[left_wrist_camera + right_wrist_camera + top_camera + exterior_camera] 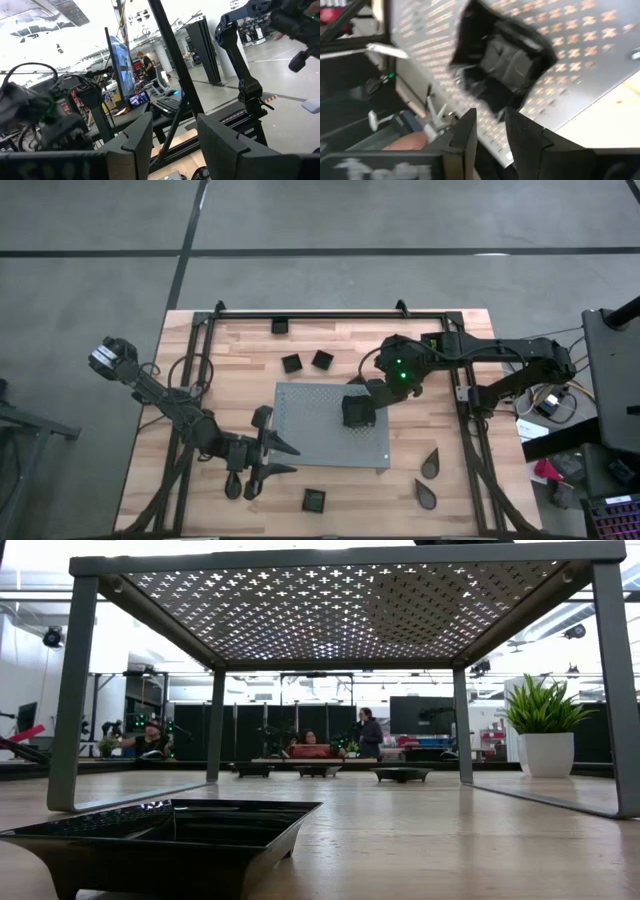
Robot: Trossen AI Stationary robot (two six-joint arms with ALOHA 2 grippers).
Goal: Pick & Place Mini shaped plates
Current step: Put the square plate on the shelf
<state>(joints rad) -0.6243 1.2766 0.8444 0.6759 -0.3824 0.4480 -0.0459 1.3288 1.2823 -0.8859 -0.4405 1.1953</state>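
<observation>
Black plates, grey cross-perforated board, pale wood table.

From above, the table is lit softly and evenly, with only faint shadows under the arms. Down low, bright light floods in from the room behind (its ceiling is almost pure white), and the near black dish is dark and shiny. The right wrist picture is badly smeared. The left wrist picture has washed-out white patches.
</observation>
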